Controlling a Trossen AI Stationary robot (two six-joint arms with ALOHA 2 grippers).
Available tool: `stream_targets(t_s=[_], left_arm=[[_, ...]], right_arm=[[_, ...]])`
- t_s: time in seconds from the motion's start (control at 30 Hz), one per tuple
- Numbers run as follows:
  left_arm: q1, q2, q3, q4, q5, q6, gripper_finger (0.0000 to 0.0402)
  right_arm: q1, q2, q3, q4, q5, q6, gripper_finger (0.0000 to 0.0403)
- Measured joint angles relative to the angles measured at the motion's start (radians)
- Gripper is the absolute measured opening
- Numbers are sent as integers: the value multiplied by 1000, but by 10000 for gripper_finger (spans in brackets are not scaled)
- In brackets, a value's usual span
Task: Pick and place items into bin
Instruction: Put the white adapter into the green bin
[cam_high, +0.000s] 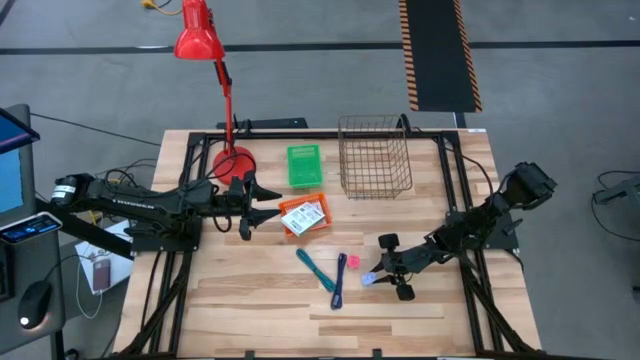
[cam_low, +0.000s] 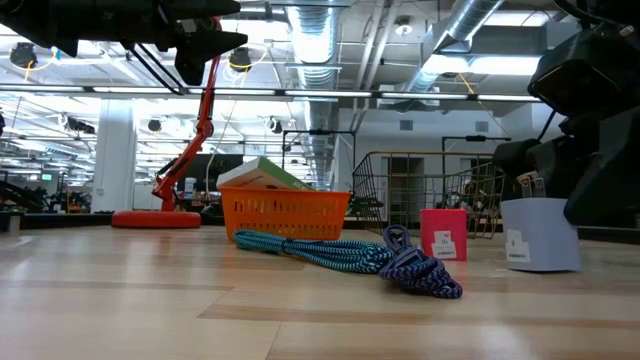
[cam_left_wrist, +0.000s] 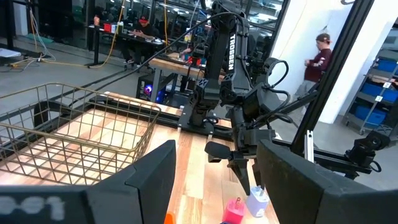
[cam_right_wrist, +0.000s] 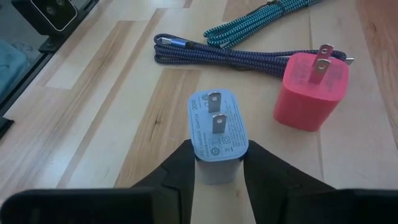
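Right claw (cam_right_wrist: 217, 163) grasps a light-blue plug (cam_right_wrist: 217, 134) with two prongs, label "20W". Left claw (cam_high: 262, 203) is released above the surface (cam_high: 250, 300).

"TROSSEN" on right arm (cam_left_wrist: 231, 53), "20W" on light-blue charger (cam_right_wrist: 217, 134)

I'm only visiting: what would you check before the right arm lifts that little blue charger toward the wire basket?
1. Right gripper fingers sit on both sides of the blue charger: ok.
2. Blue charger stands upright on the table: ok.
3. Pink charger stands apart from the blue one: ok.
4. Wire basket looks empty from above: ok.
5. Left gripper is open, far off beside the orange tray: ok.
6. Grip is firm enough to lift: cannot tell.
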Motion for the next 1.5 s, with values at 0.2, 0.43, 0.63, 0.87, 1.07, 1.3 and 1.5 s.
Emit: stream_targets(t_s=[0.2, 0.43, 0.63, 0.87, 1.07, 1.3, 1.5], left_arm=[[0, 0, 0, -5, -1, 8, 213], [0, 0, 0, -7, -9, 18, 213], [0, 0, 0, -7, -10, 69, 213], [0, 0, 0, -38, -11, 71, 213], [0, 0, 0, -106, -21, 114, 213], [0, 0, 0, -89, -24, 135, 213], [0, 0, 0, -21, -135, 145, 213]], right_arm=[[0, 0, 4, -4, 0, -31, 105], [0, 0, 30, -4, 0, -77, 103], [-16, 0, 50, -6, 0, -103, 104], [-39, -47, 122, -170, 3, -175, 104], [-67, -126, 188, -315, 4, -258, 104], [-100, -190, 246, -459, 4, -333, 104], [-138, -217, 268, -514, 4, -400, 104]])
